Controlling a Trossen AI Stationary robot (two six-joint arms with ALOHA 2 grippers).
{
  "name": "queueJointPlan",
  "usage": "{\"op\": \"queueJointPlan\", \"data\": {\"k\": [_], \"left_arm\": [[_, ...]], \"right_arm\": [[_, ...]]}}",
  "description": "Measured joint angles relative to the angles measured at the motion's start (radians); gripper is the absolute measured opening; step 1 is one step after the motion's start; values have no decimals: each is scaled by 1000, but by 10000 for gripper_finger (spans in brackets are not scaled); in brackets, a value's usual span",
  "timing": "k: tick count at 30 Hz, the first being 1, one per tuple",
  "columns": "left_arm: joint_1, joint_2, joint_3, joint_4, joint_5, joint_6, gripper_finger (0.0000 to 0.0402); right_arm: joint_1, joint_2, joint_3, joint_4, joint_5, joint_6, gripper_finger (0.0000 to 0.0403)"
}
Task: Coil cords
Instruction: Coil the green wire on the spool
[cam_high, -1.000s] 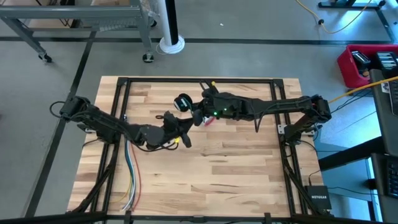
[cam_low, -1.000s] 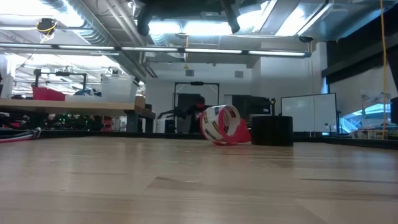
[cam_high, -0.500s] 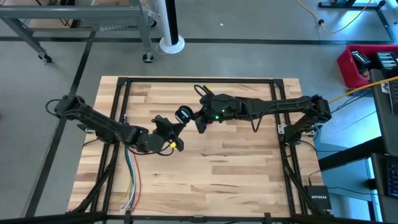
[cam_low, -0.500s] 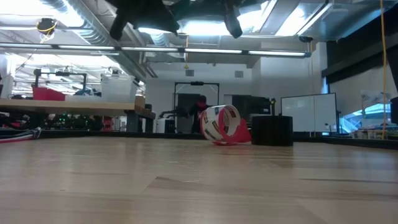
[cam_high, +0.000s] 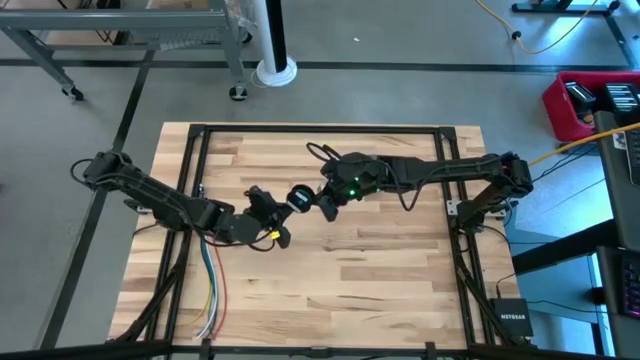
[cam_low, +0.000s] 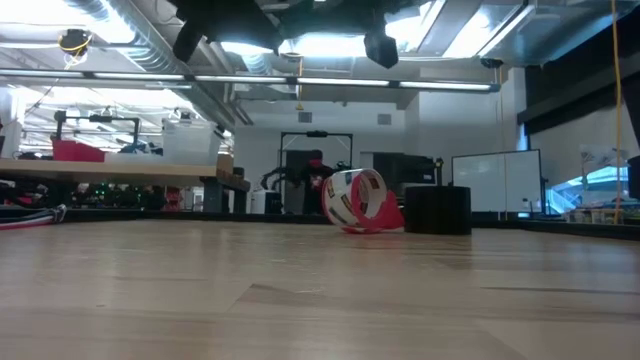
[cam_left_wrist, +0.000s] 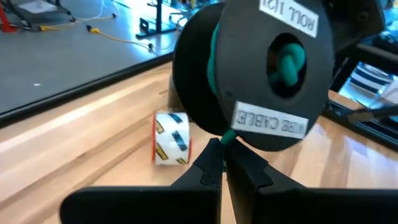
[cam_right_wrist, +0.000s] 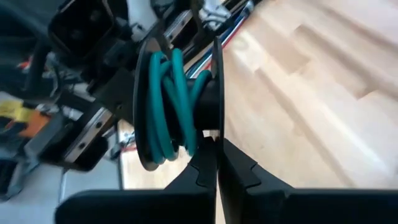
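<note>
The cord is thin and green, wound on a black round spool (cam_high: 298, 197) that hangs in the air over the table's middle. It also shows in the left wrist view (cam_left_wrist: 261, 68) and in the right wrist view (cam_right_wrist: 171, 102). My right gripper (cam_high: 318, 200) is shut on the spool from the right. My left gripper (cam_high: 284, 212) is shut on the cord just left of and nearer than the spool. The tape roll (cam_left_wrist: 171, 138) stands on its edge on the table beyond the spool and also shows in the low view (cam_low: 352, 199). My left gripper pinches a short stretch of the green cord (cam_left_wrist: 227, 138) between its two fingertips, where it comes off the spool's rim. The fingers come level from the table's left. My right gripper pinches the rim of one spool flange (cam_right_wrist: 213, 127) between its two fingers, coming from the table's right. The spool is lifted clear of the table, its flanges upright.
Long green, yellow, red and white wires (cam_high: 210, 290) lie along the table's left side. A black frame (cam_high: 320, 128) runs around the table top. A black box (cam_low: 437, 210) stands beside the tape roll. Bare wood lies toward the near edge.
My right gripper has carried the spool toward the table's near edge, keeping it clear of the table. My left gripper has drawn back toward the table's left.
</note>
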Motion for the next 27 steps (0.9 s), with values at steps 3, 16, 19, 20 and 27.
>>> {"op": "queueJointPlan", "data": {"k": [3,16,19,20,27], "left_arm": [[-1,0,0,-11,27,3,1],[-2,-16,0,-26,218,35,1],[-5,-34,0,-30,234,62,1],[-5,-41,0,-28,240,79,1],[0,-71,0,7,307,178,1]], "right_arm": [[-1,0,0,-2,-69,0,1],[0,0,0,-141,-253,1,1],[-1,0,0,-143,-315,1,1],[-1,0,0,-143,-330,1,1],[-1,0,0,-149,-396,0,1]]}}
